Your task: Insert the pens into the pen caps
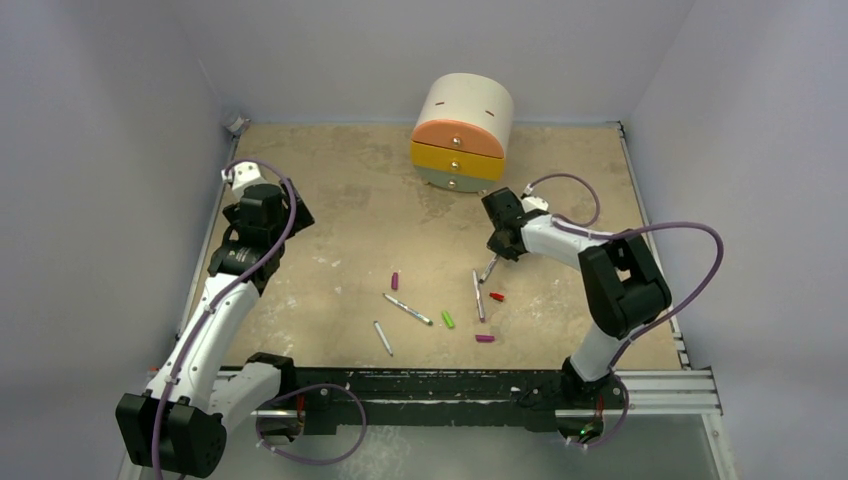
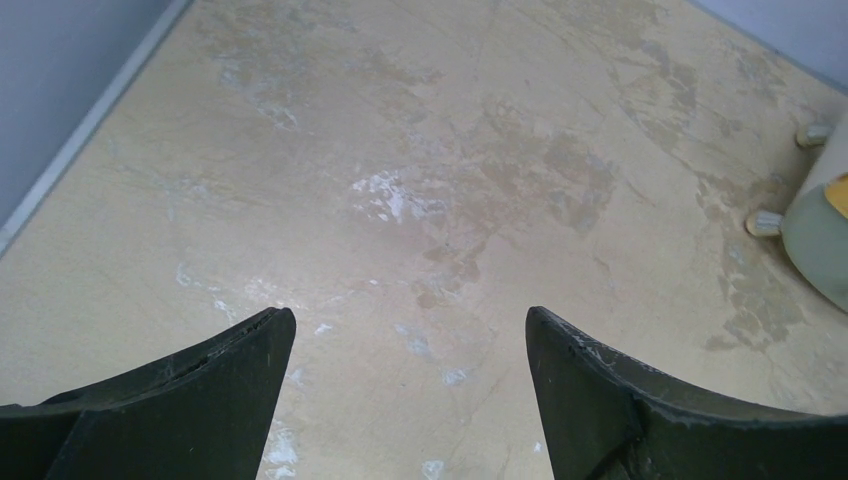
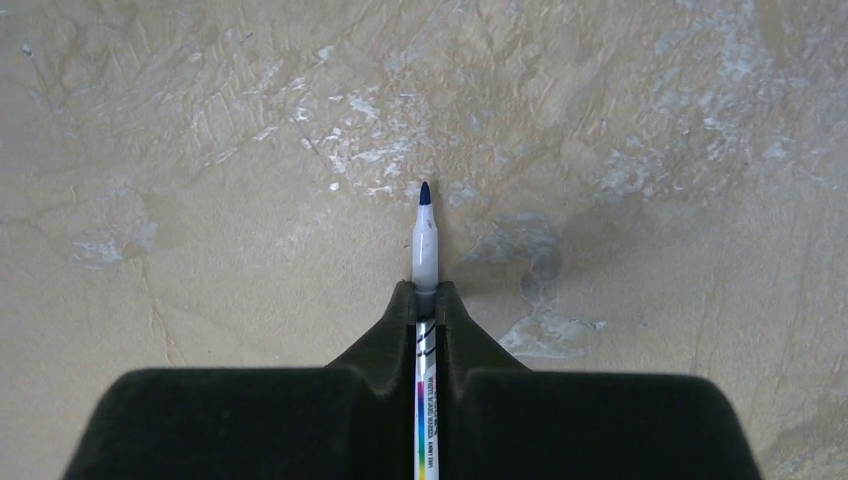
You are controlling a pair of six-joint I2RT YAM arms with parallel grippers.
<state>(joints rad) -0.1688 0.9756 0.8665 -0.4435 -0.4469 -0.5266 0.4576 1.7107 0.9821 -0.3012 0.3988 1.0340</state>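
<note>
My right gripper (image 1: 497, 252) is shut on a pen (image 1: 489, 268), right of the table's middle. In the right wrist view the gripper (image 3: 427, 292) pinches the white barrel (image 3: 425, 250), and the dark blue tip points out over bare table. Three more pens lie on the table: one (image 1: 407, 309) at the middle, one (image 1: 383, 338) nearer the front, one (image 1: 478, 295) just below the held pen. The caps lie loose: magenta (image 1: 395, 281), green (image 1: 448, 320), red (image 1: 497, 296) and magenta (image 1: 484, 338). My left gripper (image 1: 285, 213) is open and empty at the far left, over bare table in its wrist view (image 2: 410, 325).
A small round drawer unit (image 1: 462, 130) with orange and yellow drawer fronts stands at the back middle; its edge shows in the left wrist view (image 2: 820, 235). Grey walls close in the table on three sides. A metal rail (image 1: 450, 385) runs along the near edge.
</note>
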